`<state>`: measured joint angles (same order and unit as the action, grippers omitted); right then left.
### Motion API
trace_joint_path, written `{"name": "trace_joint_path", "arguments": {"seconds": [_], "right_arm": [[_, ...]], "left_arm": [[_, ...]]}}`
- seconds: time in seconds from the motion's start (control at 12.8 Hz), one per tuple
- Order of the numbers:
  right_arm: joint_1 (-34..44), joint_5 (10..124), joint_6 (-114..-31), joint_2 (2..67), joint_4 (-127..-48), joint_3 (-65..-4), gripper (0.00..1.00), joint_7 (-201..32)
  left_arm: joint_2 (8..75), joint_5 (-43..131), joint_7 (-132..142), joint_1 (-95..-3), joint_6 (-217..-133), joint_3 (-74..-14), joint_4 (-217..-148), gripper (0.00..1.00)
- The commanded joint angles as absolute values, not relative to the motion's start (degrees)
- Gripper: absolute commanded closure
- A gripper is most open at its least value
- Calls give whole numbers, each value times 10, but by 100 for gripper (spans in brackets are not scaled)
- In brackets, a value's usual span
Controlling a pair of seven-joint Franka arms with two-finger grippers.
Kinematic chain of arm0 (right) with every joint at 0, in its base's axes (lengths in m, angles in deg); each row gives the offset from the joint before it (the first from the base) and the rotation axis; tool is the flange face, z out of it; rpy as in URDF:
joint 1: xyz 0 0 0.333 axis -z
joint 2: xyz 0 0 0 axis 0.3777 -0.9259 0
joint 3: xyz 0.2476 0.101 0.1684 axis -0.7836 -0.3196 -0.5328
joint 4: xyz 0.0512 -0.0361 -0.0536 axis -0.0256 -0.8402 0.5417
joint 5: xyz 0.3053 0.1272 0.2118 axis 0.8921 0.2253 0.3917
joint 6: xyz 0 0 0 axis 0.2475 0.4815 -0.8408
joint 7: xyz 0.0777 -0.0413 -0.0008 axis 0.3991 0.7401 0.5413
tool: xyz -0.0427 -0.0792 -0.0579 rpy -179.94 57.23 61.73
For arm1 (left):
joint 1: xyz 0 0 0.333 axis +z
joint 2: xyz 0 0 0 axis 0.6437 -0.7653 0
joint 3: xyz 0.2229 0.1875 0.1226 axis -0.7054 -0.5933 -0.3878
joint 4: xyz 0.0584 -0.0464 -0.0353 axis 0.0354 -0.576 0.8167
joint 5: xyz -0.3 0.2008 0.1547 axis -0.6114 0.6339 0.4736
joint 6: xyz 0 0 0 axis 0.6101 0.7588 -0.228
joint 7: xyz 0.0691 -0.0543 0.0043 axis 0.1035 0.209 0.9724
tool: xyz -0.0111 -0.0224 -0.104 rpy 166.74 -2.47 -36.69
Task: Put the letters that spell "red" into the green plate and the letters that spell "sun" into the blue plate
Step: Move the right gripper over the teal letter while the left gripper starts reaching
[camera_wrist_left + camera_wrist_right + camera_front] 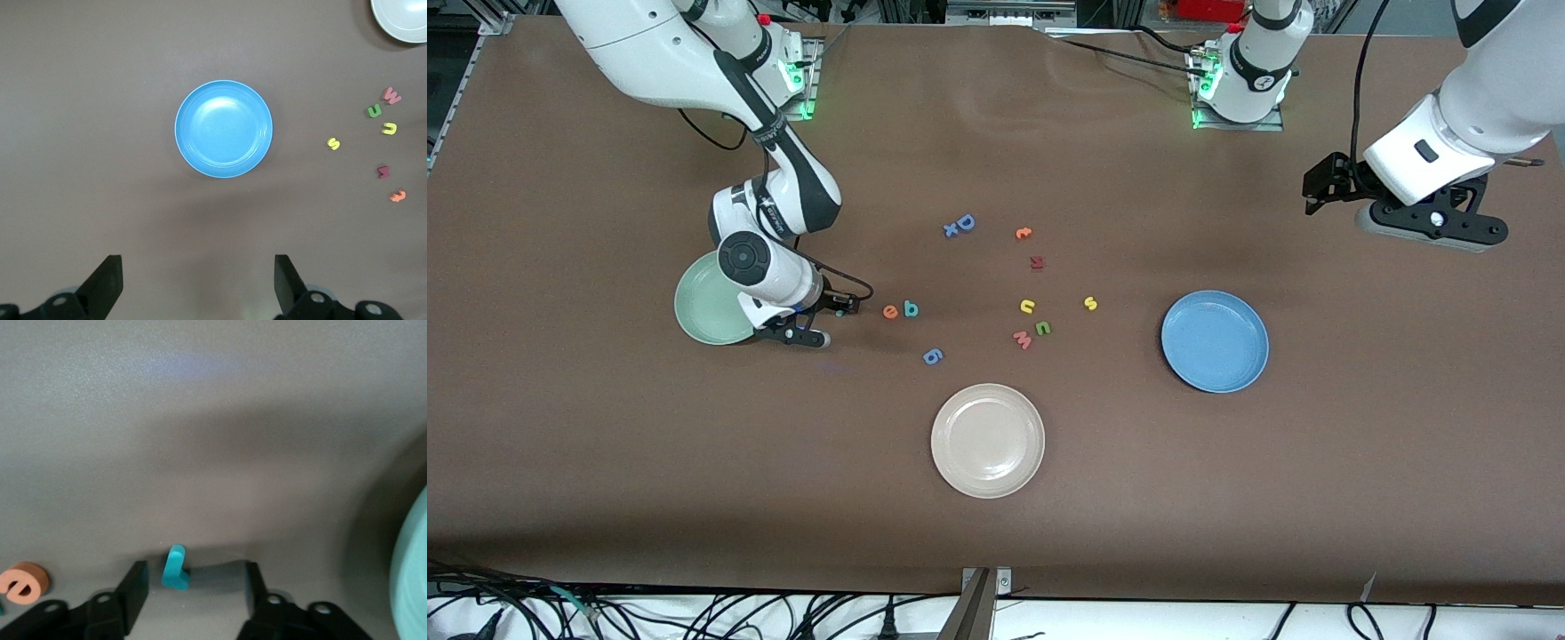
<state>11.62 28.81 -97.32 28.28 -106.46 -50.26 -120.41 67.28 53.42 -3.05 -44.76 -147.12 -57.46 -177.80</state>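
Nearest you sits the beige plate (pixel 987 440), bare. Your right gripper (pixel 190 590) is down at the table beside the green plate (pixel 704 311), fingers apart around the teal "r" (pixel 175 568) but not touching it. The orange "e" (pixel 890 312) and teal "b" (pixel 911 308) lie just alongside. Your left gripper (pixel 197 283) waits wide open above the blue plate (pixel 223 129), with the yellow "s" (pixel 1090 303), yellow "u" (pixel 1028 307) and green "n" (pixel 1042 328) near it.

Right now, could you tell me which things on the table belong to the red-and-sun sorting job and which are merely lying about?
Belonging to the job:
- teal r, between the right gripper's fingers
- orange e
- blue D
- yellow s
- yellow u
- olive n
- green plate
- blue plate

Lying about:
- teal b
- pink w
- blue 6
- beige plate
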Motion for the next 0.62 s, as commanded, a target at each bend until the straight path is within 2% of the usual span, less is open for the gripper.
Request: {"name": "trace_joint_path", "arguments": {"seconds": [0.0, 0.31, 0.47, 0.55], "right_arm": [[116, 288, -989, 281, -1072, -503, 46, -1210], [116, 288, -1010, 275, -1072, -503, 46, -1209], [115, 288, -1014, 272, -1072, -504, 53, -1209], [115, 288, -1014, 272, -1071, -504, 53, -1209]], "left_arm": [[666, 522, -41, -447, -1455, -576, -1757, 0], [664, 522, -41, -446, -1454, -577, -1758, 0], [661, 522, -42, -447, -1454, -577, -1761, 0], [652, 522, -44, -447, -1454, -577, -1760, 0]]}}
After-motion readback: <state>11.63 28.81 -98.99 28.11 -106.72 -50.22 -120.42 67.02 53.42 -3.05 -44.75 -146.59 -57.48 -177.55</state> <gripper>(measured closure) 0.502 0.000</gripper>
